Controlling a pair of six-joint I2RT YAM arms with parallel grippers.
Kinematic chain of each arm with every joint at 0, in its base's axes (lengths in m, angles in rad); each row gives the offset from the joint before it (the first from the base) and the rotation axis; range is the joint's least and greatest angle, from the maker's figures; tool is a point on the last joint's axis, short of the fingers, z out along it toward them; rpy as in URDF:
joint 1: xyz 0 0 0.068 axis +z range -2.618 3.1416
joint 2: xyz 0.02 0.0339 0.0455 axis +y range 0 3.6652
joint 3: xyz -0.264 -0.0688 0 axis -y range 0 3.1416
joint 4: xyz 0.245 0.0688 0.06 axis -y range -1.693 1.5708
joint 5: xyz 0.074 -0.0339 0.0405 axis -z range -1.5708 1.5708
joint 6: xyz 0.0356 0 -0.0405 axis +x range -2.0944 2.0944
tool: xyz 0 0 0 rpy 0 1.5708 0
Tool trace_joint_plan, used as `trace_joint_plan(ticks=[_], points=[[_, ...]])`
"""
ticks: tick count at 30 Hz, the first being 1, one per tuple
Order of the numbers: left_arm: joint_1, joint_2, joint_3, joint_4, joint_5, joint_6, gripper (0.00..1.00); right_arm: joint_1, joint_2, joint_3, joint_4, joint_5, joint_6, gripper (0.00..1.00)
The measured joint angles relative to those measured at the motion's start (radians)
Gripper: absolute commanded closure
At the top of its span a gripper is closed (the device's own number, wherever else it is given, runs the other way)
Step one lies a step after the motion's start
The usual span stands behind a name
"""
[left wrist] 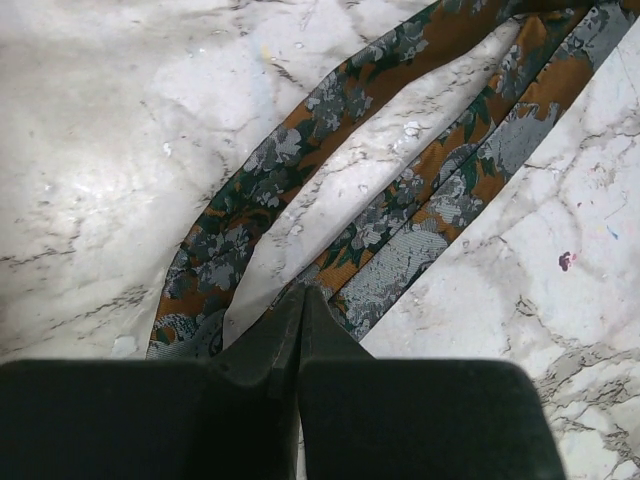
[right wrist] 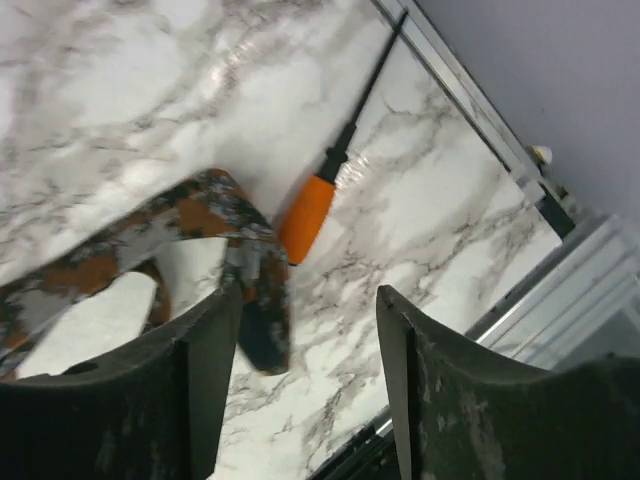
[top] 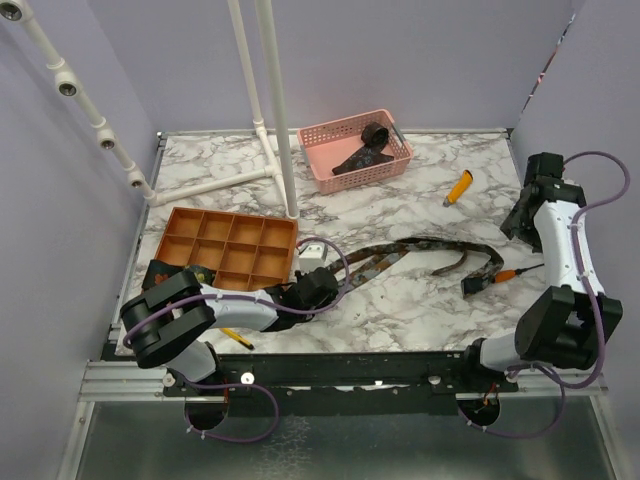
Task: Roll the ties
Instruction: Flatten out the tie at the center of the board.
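The marble table is seen from above. One tie is laid out unrolled across the middle of the top view, looped into two strands that run from the lower left toward the right. No coil has been formed in it, so the step in hand is judged to be the start of rolling: an end has to be secured first.

The left gripper is set at the left end of the tie, with its fingers pressed together and their tips at the edge of the patterned fabric, where the two strands meet. Whether any cloth is pinched between them cannot be told.

The right gripper is held above the tie's right end with its fingers spread and nothing between them. The dark tip of the tie is seen just under its left finger. For the next move, that end likely needs to be pinched and turned over on itself.

An orange-handled screwdriver is lying just beside that end.
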Motion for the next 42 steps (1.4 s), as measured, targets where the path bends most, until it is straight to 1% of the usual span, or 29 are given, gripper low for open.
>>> trace_joint_plan(ticks=[1,2,4,6,7,9,11,13,14,15,19,21,23,25,31,34,36,39,42], points=[[0.0,-0.011,-0.009,-0.005,-0.008,-0.007,1.0,-0.008,-0.013,0.022,0.002,-0.002,0.016,0.13],[0.0,-0.017,-0.013,-0.01,-0.013,-0.009,1.0,-0.005,-0.027,0.038,0.008,-0.019,0.026,0.02],[0.0,-0.027,-0.019,-0.019,-0.021,-0.014,1.0,0.013,-0.054,0.055,0.03,-0.065,0.036,0.0],[0.0,-0.036,-0.023,-0.031,-0.026,-0.015,1.0,0.071,-0.088,0.054,0.048,-0.106,0.041,0.01],[0.0,-0.042,-0.024,-0.043,-0.032,-0.016,1.0,0.104,-0.1,0.047,0.056,-0.119,0.043,0.05],[0.0,-0.055,-0.025,-0.068,-0.043,-0.015,1.0,0.188,-0.135,-0.019,0.108,-0.15,0.056,0.19],[0.0,-0.069,-0.029,-0.091,-0.054,-0.016,1.0,0.276,-0.169,-0.137,0.149,-0.2,0.078,0.35],[0.0,-0.082,-0.035,-0.109,-0.063,-0.019,1.0,0.333,-0.177,-0.243,0.188,-0.234,0.104,0.46],[0.0,-0.087,-0.036,-0.117,-0.067,-0.019,1.0,0.357,-0.169,-0.283,0.198,-0.246,0.114,0.49],[0.0,-0.089,-0.037,-0.123,-0.069,-0.021,1.0,0.385,-0.154,-0.315,0.208,-0.256,0.124,0.5],[0.0,-0.092,-0.037,-0.132,-0.074,-0.028,1.0,0.463,-0.035,-0.342,0.25,-0.254,0.154,0.48],[0.0,-0.092,-0.037,-0.134,-0.075,-0.033,1.0,0.481,0.035,-0.34,0.268,-0.222,0.165,0.48],[-0.001,-0.092,-0.037,-0.135,-0.077,-0.037,1.0,0.474,0.097,-0.338,0.271,-0.171,0.174,0.5],[-0.002,-0.095,-0.037,-0.142,-0.078,-0.039,1.0,0.439,0.134,-0.338,0.272,-0.137,0.18,0.52],[-0.002,-0.124,-0.051,-0.168,-0.08,-0.04,1.0,0.22,0.146,-0.305,0.269,-0.071,0.208,0.55],[-0.002,-0.149,-0.07,-0.173,-0.08,-0.042,1.0,0.114,0.146,-0.257,0.264,-0.061,0.232,0.55],[-0.005,-0.167,-0.086,-0.174,-0.079,-0.045,1.0,0.066,0.146,-0.208,0.257,-0.045,0.246,0.54],[-0.022,-0.191,-0.103,-0.178,-0.074,-0.045,1.0,0.036,0.127,-0.127,0.26,-0.02,0.257,0.51],[-0.046,-0.212,-0.111,-0.192,-0.058,-0.044,1.0,0.067,0.05,-0.092,0.288,-0.026,0.249,0.46]])
